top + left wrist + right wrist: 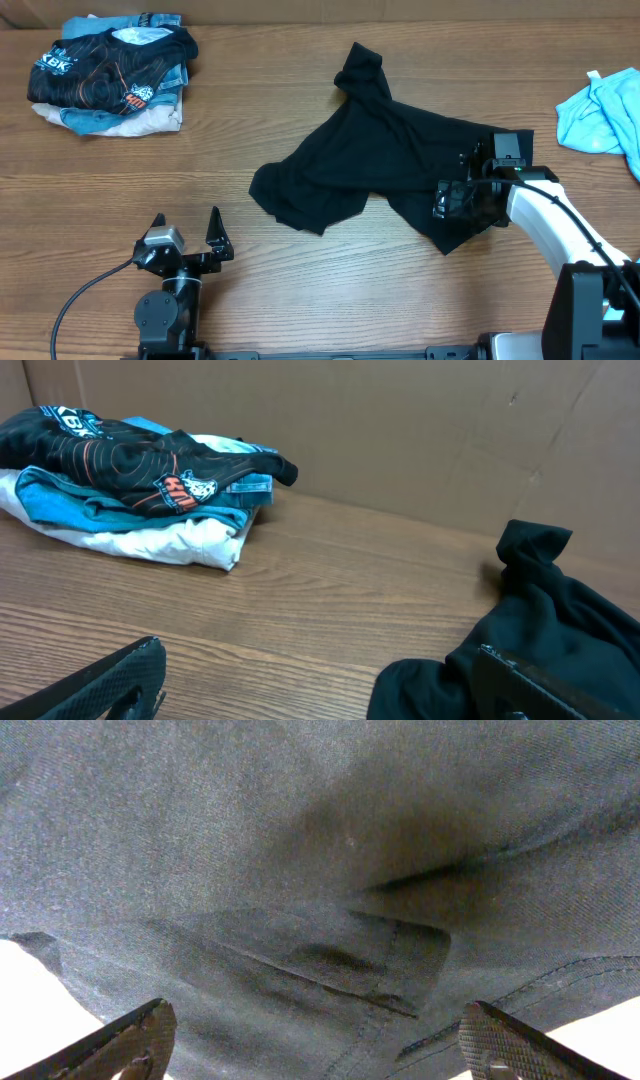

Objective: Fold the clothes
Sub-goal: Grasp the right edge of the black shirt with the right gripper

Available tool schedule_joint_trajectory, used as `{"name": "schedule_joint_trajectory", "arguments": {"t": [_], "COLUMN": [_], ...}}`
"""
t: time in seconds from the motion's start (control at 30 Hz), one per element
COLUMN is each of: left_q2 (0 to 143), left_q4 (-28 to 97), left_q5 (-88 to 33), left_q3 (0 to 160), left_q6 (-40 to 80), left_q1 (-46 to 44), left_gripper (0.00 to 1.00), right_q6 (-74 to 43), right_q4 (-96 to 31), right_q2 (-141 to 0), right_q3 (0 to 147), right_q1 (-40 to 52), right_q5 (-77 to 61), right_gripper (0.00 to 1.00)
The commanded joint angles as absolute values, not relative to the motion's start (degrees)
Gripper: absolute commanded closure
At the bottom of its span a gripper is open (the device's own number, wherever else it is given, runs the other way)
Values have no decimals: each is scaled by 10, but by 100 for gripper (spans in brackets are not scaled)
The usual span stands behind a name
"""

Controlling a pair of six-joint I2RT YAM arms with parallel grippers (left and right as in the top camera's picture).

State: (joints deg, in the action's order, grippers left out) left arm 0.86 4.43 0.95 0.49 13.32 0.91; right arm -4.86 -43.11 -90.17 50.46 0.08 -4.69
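The plain black T-shirt (380, 150) lies crumpled on the wooden table, right of centre. It also shows at the right of the left wrist view (540, 630) and fills the right wrist view (300, 870). My right gripper (452, 198) is open and sits low over the shirt's right edge, its fingers (320, 1040) spread on either side of a fold and hem. My left gripper (187, 232) is open and empty near the front edge, left of the shirt; its fingers (320, 680) frame bare table.
A stack of folded clothes topped by a black shirt with orange-and-white print (110, 70) sits at the back left, also seen in the left wrist view (140, 470). A light blue garment (605, 115) lies at the right edge.
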Motion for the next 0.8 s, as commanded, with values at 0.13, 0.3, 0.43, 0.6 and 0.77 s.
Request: {"name": "schedule_joint_trajectory", "arguments": {"t": [0.13, 0.3, 0.43, 0.6, 0.77], "left_q2": [3, 3, 3, 3, 3], "left_q4": [43, 43, 43, 43, 43], "left_q5": [15, 15, 15, 15, 15], "left_q3": [3, 3, 3, 3, 3], "left_q6": [126, 126, 126, 126, 126], "left_q1": [14, 14, 14, 14, 14], "left_gripper": [0, 0, 0, 0, 0], "right_q6": [-47, -44, -42, -26, -14], "right_q4": [-416, -392, -361, -358, -360], "right_q2": [-898, -900, -901, -901, -901], "right_q3": [501, 478, 455, 453, 453], "right_q1": [-1, -3, -15, -46, -50], "right_q5": [-53, -53, -53, -67, -120], "right_gripper": [5, 5, 0, 1, 9]}}
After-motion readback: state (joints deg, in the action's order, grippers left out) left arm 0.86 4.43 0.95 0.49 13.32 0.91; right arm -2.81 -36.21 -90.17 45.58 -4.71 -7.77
